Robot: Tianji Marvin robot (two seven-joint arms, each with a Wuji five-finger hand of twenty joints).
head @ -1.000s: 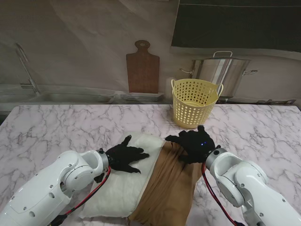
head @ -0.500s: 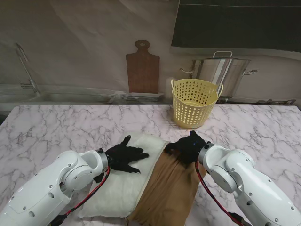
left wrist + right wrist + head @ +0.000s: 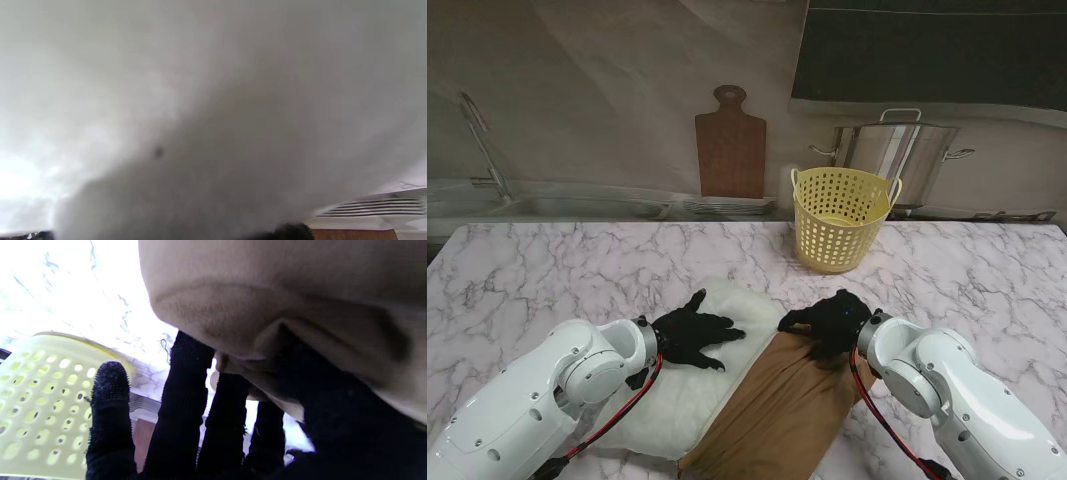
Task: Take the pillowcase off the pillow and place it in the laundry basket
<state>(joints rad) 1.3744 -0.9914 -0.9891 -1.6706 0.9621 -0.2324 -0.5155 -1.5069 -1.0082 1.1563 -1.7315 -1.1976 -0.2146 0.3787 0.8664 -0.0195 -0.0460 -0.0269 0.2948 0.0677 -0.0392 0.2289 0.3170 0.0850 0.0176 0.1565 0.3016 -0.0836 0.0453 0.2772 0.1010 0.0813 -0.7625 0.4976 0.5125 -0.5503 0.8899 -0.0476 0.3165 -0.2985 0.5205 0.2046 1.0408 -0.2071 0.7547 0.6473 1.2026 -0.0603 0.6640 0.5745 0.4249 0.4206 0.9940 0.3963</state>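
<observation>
The left hand (image 3: 689,336) lies spread on the pillow (image 3: 727,305) to pin it while the right hand (image 3: 829,322) pinches the pillowcase (image 3: 777,420) edge to strip it.

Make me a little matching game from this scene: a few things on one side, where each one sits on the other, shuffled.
Things:
1. brown pillowcase
2. yellow perforated plastic laundry basket
3. dark wooden cutting board
4. steel stockpot

Places:
A. leaning upright against the back wall
B. part-way down the white pillow, under the right hand
C. behind the basket, at the wall
D. on the marble table, far side from me

Pairs: 1-B, 2-D, 3-A, 4-C
</observation>
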